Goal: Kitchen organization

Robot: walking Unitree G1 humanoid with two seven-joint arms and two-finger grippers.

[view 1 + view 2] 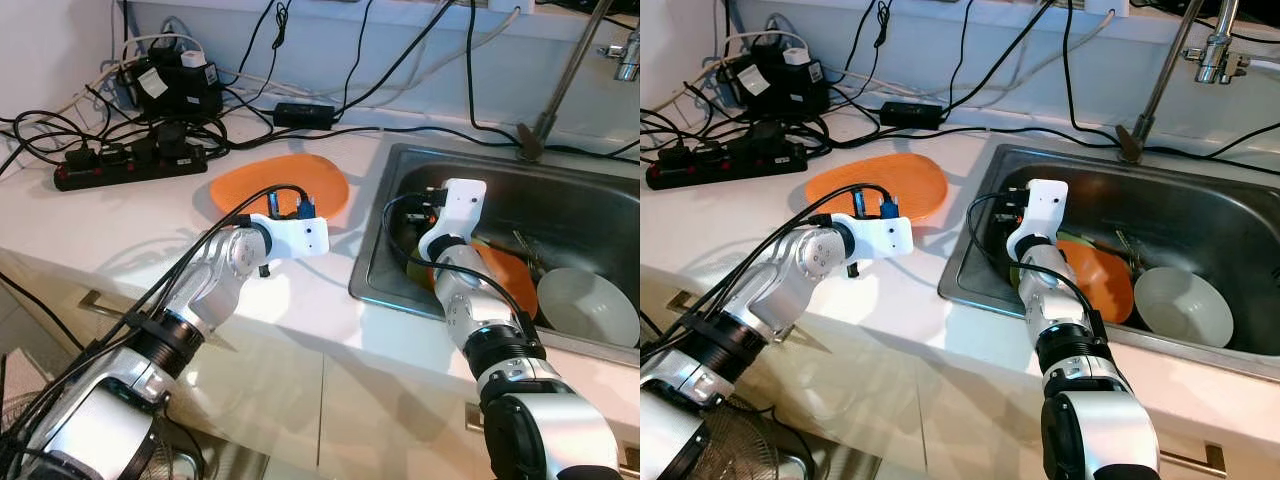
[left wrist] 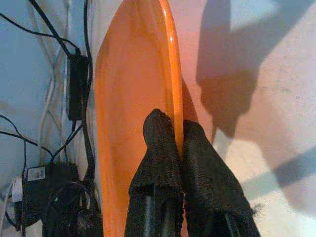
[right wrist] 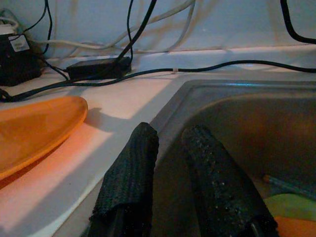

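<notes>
Far left on the white counter (image 1: pixel 120 235), a black power strip (image 1: pixel 130 165) and a tangle of cables (image 1: pixel 60 125) are sitting near the wall, well apart from the work. Next along, the orange plate (image 1: pixel 285 178) is lying flat on the counter just beside the sink (image 1: pixel 400 160). The left gripper (image 2: pixel 177 133) is pinching its near rim, one black finger (image 2: pixel 159 129) riding over the lip and the other pressing from outside, so the jaws are closing on the plate edge with no gap visible. Judgement: the plate is looking rigid, smooth and glossy, probably light plastic or glazed ware; the rim is the only sensible place to take hold, and a thin edge pinch is likely slippery, so any lift is calling for a level, slow carry. The left arm is reaching forward with elbow bent low and the white wrist housing hanging over the plate's near edge. Moving right, the right arm is extending over the sink's left wall, its wrist held level. The right gripper (image 3: pixel 170 143) is hovering at the sink rim with fingers slightly parted, holding nothing. Inside the basin, a second orange plate (image 1: pixel 505 275) and a white bowl (image 1: pixel 588 305) are resting side by side.
</notes>
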